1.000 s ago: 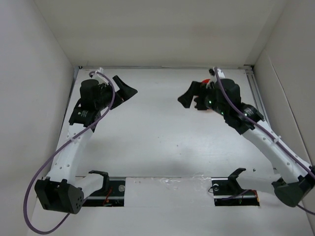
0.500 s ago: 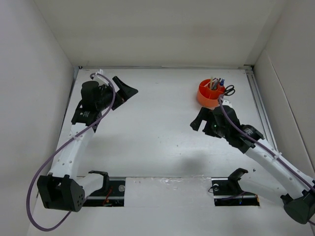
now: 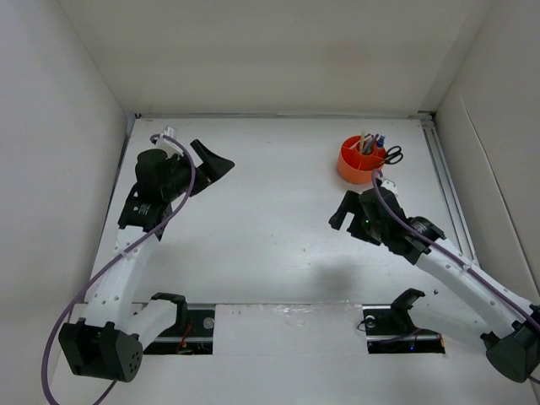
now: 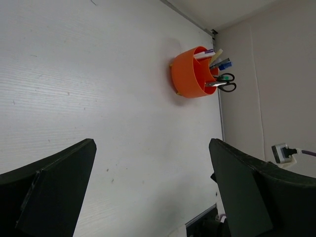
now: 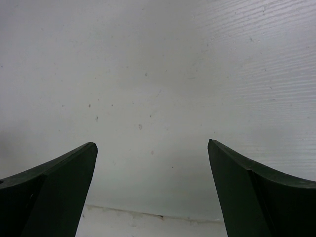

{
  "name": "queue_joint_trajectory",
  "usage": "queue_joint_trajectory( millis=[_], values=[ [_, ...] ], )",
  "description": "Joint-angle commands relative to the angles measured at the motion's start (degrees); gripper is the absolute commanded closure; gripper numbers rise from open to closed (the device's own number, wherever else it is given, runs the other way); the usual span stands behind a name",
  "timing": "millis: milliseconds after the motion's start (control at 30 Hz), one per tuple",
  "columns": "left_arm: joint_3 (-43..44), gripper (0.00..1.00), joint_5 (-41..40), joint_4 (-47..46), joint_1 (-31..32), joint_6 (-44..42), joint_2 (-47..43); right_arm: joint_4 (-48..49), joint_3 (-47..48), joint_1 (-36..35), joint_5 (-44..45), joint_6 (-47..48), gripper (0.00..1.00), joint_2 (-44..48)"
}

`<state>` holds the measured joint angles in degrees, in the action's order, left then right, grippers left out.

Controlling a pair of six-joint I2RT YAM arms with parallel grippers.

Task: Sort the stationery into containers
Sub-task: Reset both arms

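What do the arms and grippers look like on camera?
Left arm and right arm have white links with black wrists and bases. Left gripper and right gripper have black, wedge-shaped fingers. A purple cable runs along each arm.

White table (image 3: pixel 270 245); white walls (image 3: pixel 51 169) enclosing it.

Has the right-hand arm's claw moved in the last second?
Yes. The right gripper has pulled back from above the orange organiser cup and now sits clear of it, nearer the bottom of the overhead view.
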<state>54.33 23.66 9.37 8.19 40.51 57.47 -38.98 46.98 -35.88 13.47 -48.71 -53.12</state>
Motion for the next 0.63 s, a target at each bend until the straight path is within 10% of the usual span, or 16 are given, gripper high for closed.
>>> queue_joint_trajectory(
  millis=[0, 600],
  values=[
    [-0.4, 0.0, -0.6, 0.3, 1.0, -2.5, -1.1, 1.4, 0.5, -1.0, 1.2, -1.6, 0.0, -0.8],
    [-3.5, 0.0, 2.3, -2.3, 1.6, -5.5, -2.2, -4.2, 5.0, -1.0, 9.2, -3.9, 0.0, -1.9]
  ],
)
